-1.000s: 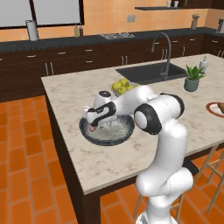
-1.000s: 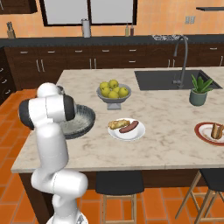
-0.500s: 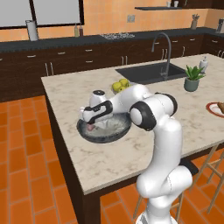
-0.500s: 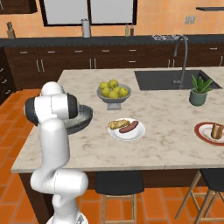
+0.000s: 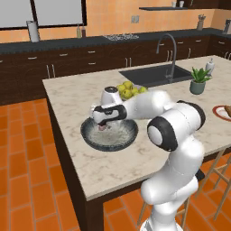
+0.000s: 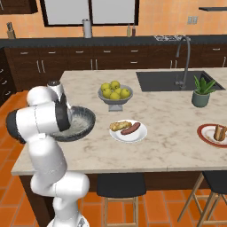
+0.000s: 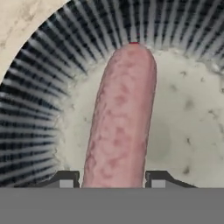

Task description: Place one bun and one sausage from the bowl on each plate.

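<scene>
In the bowl a sausage is seen held in the gripper, its long axis running away between the jaws closed on it

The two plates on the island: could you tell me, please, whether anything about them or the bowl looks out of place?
Nothing stands out. The plain white plate and the red-rimmed plate lie flat on the pale marble counter, each carrying food. The wide dark grey bowl sits level, with a pink sausage between the hand's fingertips.
</scene>
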